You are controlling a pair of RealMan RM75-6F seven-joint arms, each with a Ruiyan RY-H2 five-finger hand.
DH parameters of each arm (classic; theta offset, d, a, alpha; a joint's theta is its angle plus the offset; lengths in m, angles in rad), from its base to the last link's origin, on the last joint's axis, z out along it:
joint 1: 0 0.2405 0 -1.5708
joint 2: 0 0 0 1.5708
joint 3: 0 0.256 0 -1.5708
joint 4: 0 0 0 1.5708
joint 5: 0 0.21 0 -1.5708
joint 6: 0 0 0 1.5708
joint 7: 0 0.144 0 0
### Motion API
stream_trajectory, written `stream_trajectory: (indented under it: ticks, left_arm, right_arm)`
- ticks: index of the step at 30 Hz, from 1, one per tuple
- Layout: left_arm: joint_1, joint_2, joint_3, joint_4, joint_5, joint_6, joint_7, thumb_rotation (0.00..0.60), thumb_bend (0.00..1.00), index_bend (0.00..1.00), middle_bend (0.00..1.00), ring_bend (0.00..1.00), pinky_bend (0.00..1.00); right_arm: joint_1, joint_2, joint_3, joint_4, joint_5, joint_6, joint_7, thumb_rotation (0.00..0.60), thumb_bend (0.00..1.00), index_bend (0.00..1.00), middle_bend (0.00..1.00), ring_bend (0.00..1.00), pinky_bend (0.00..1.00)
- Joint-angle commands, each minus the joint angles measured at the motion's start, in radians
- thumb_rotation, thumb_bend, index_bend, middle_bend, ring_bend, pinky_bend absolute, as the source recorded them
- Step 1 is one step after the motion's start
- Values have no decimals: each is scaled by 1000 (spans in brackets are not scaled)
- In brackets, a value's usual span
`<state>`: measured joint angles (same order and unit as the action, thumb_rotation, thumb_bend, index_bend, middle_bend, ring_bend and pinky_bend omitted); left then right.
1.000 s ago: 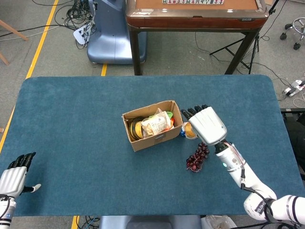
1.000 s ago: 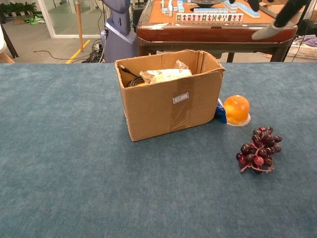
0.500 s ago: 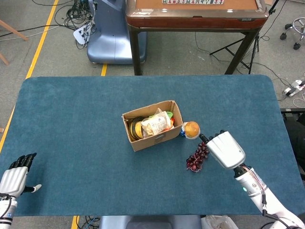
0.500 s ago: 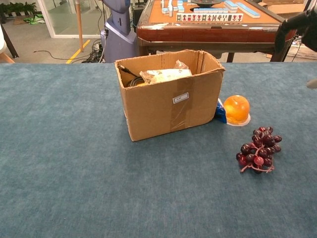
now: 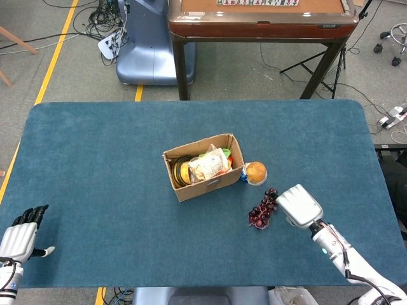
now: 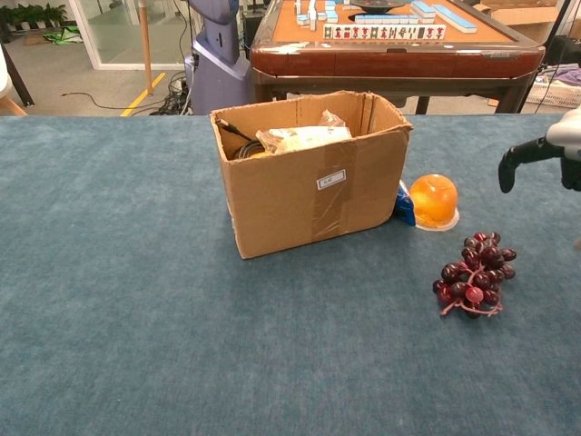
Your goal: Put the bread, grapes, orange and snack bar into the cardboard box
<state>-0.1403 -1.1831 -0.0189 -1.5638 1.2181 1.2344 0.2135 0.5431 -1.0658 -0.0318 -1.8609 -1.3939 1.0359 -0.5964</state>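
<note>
Right robot hand [image 5: 299, 205]: empty, fingers apart | grapes [image 5: 263, 208]: just beside it, untouched

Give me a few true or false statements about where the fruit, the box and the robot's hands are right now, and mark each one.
1. The grapes lie inside the cardboard box. False: they lie on the table, to the right of the box.
2. The orange sits on the table right beside the box. True.
3. The right hand holds the grapes. False: it hovers beside them, holding nothing.
4. A packaged item already sits in the box. True.
5. The left hand is near the table's front left corner. True.
</note>
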Motion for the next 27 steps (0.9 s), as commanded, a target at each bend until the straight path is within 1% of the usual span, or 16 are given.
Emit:
stream_trajectory:
  ticks: [1,6,14,27]
  left_arm:
    - [-1,2,-1,-1,-6,-4,0,600,0,65,94,64,129]
    - [-3,2,-4,5,-17,-12,-5,600,0,68,95,64,129]
    - [-5,-1,-9,17,-35,-25,-13,600,0,86,96,64,129]
    - [-6,4,-13,28,-48,-35,-33,600,0,93,97,64,129]
  right_arm:
    - [16,-25,3,33,32,-43,20,600,0,338,1000,1000,1000]
    - [34,-60,7,81,67,-96,44,600,0,338,1000,1000,1000]
    - [61,-120,20,155,97,-151,78,600,0,338,1000,1000,1000]
    - [133,-213,37,237,195,-244,34,600,0,337,1000,1000,1000]
